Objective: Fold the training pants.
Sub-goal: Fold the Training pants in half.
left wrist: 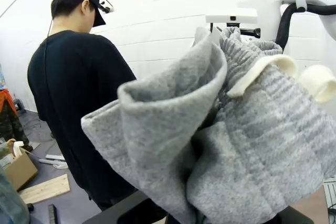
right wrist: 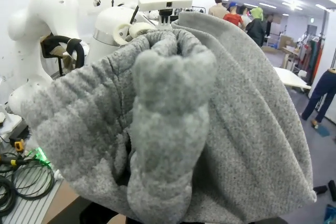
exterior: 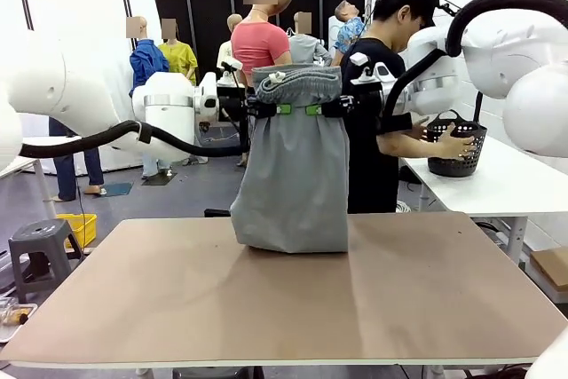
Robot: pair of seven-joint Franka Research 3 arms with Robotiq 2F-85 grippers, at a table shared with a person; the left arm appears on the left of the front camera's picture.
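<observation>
The light grey training pants [exterior: 297,161] hang upright above the brown table [exterior: 266,308], their lower end resting on the far part of it. The gathered waistband [exterior: 297,84] is at the top. My left gripper [exterior: 277,109] is shut on the waistband's left side and my right gripper [exterior: 316,109] is shut on its right side, the two close together. In the left wrist view the bunched grey fabric [left wrist: 220,129] and white drawstring ends [left wrist: 315,80] cover my fingers. The right wrist view shows folded waistband fabric [right wrist: 173,119] hiding the fingers.
A person in black [exterior: 382,104] stands beyond the table's far right, hands on a black mesh basket [exterior: 457,144] on a white side table [exterior: 497,184]. A grey stool [exterior: 40,250] and a yellow bin [exterior: 78,226] stand at the left.
</observation>
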